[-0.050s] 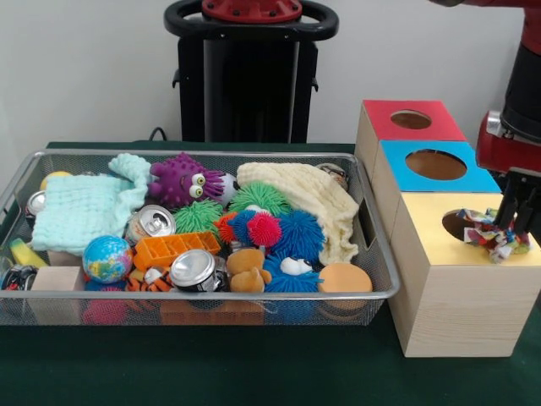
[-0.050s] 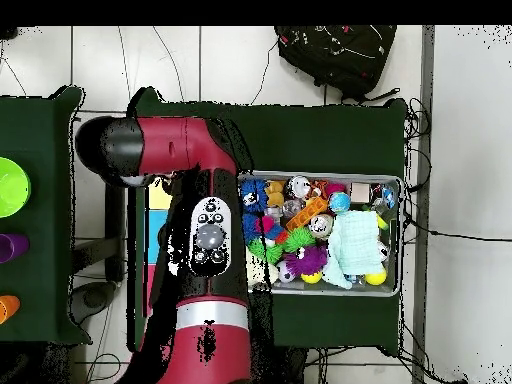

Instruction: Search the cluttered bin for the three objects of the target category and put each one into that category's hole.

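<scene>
My end effector (image 1: 516,227) stands over the yellow box (image 1: 461,279), its fingers clenched on a multicoloured rag (image 1: 493,234) that hangs beside the dark hole (image 1: 459,223) in the box top. I judge the rag is held there because yellow is its category's hole; it sits at the rim, not yet inside, so I would shift toward the opening before letting go. The blue box (image 1: 435,169) and red box (image 1: 406,118) stand in line behind. The bin (image 1: 376,254) on the counter (image 1: 254,372) holds the remaining clutter: a mint cloth (image 1: 80,211), a cream cloth (image 1: 313,199), cans, koosh balls, a globe ball (image 1: 107,258).

Limits: the fingertips are partly buried in fabric. Overhead, the arm (image 2: 195,220) covers most of the boxes and the rag. Items low in the bin are hidden under others
</scene>
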